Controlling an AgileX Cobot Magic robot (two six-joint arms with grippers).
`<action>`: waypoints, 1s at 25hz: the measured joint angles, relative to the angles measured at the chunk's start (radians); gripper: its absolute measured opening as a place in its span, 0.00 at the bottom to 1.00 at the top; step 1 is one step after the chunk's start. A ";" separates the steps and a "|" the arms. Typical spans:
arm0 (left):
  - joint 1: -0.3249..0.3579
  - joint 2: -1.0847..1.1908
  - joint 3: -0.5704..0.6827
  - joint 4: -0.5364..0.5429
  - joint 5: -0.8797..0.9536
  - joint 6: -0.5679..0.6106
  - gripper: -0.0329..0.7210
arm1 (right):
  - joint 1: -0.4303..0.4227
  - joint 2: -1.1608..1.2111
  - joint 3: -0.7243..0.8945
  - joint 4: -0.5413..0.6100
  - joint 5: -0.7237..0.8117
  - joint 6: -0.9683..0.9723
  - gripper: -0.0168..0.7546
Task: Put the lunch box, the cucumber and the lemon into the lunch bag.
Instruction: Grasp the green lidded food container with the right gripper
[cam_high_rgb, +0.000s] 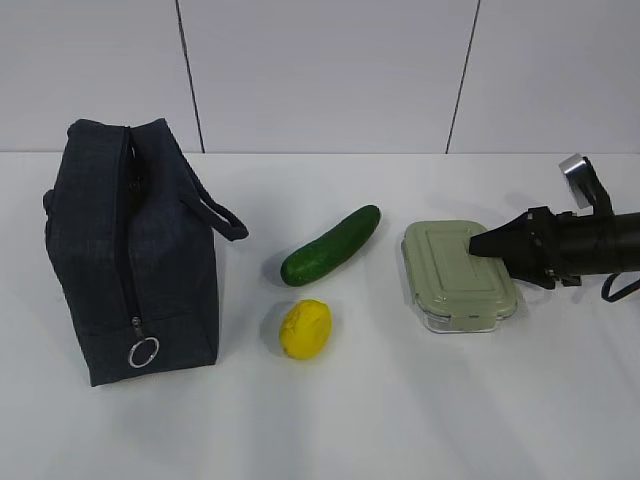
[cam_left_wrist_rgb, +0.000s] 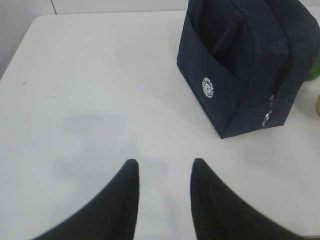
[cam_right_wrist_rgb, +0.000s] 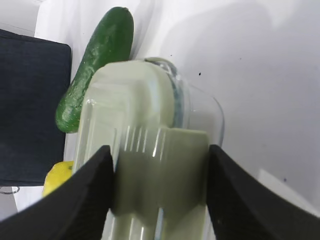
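The lunch bag (cam_high_rgb: 130, 255) stands on the left of the white table (cam_high_rgb: 400, 420), its zipper open, with the silver ring (cam_high_rgb: 143, 352) hanging at the near end; the cucumber (cam_high_rgb: 331, 245) lies in the middle, and the lemon (cam_high_rgb: 305, 328) sits just near of it; the lunch box (cam_high_rgb: 458, 275) rests on the right. The right gripper (cam_right_wrist_rgb: 159, 192) has one finger on each side of the lunch box, touching it; the left gripper (cam_left_wrist_rgb: 162, 197) hangs partly open over bare table, holding nothing.
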 joint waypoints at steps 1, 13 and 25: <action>0.000 0.000 0.000 0.000 0.000 0.000 0.36 | 0.000 0.000 0.000 0.000 0.000 0.000 0.59; 0.000 0.000 0.000 0.000 0.000 0.000 0.36 | 0.000 0.000 0.000 0.000 0.002 0.000 0.59; 0.000 0.000 0.000 0.000 0.000 0.000 0.36 | 0.000 0.000 0.000 0.000 0.006 0.000 0.59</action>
